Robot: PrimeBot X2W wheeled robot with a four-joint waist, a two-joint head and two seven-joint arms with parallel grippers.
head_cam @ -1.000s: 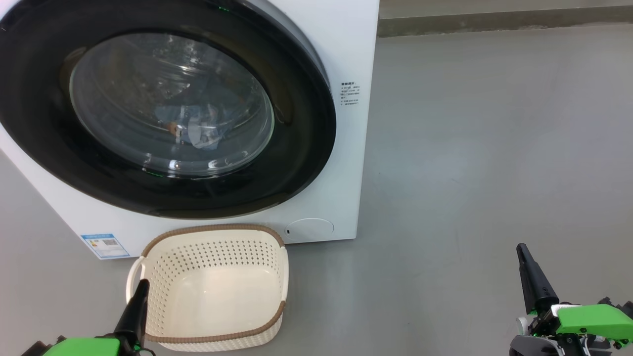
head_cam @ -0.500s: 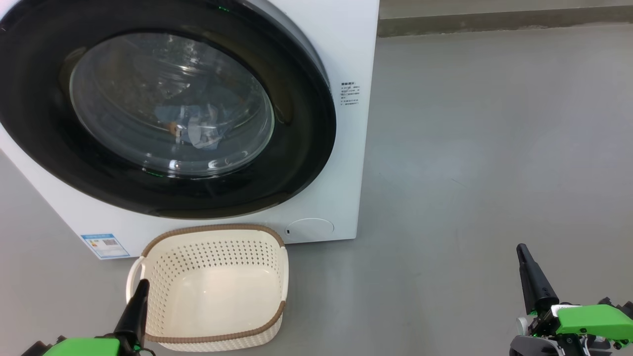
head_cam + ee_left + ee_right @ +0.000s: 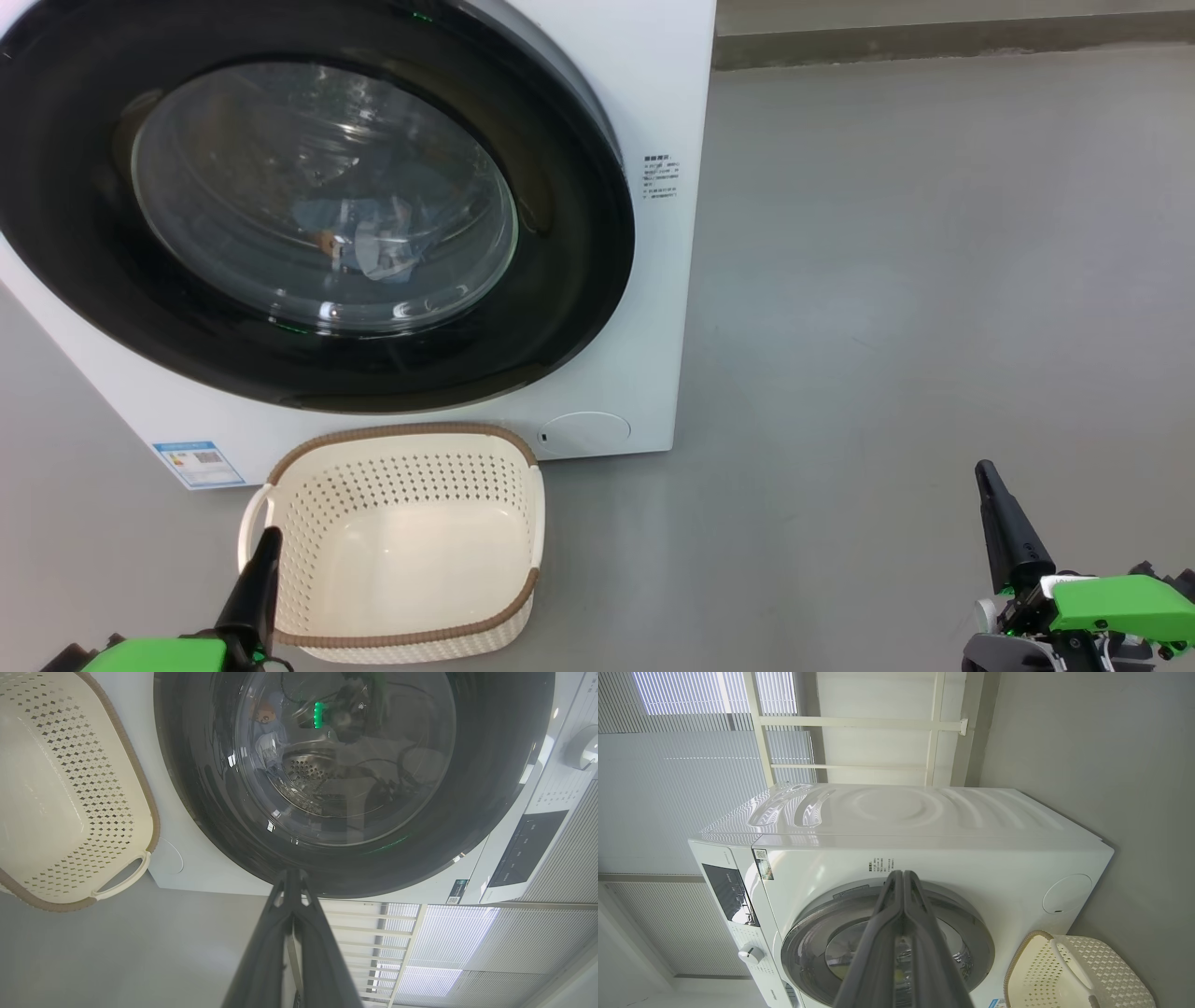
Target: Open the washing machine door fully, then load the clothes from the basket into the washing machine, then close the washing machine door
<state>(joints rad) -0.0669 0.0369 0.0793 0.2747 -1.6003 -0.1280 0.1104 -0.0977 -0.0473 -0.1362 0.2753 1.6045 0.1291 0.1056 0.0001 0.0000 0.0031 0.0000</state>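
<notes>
**Both grippers pressed shut and empty, facing the closed washing machine door.**

We see the left gripper (image 3: 269, 539) with its two dark fingers closed tip to tip, grasping nothing. The basket (image 3: 401, 433) sits just ahead of it and to its right. Our left wrist view shows those fingers (image 3: 280, 933) apart from the basket's rim. Beyond this gripper's tip stands the washing machine (image 3: 658, 84). The washing machine door (image 3: 569, 280) lies flush against its front. The clothes (image 3: 373, 238) rest behind the glass, inside the drum. The right gripper (image 3: 983, 469) is likewise fully closed and holds nothing. It hangs over bare grey floor (image 3: 915, 280), with the machine ahead and well off to its left.
</notes>
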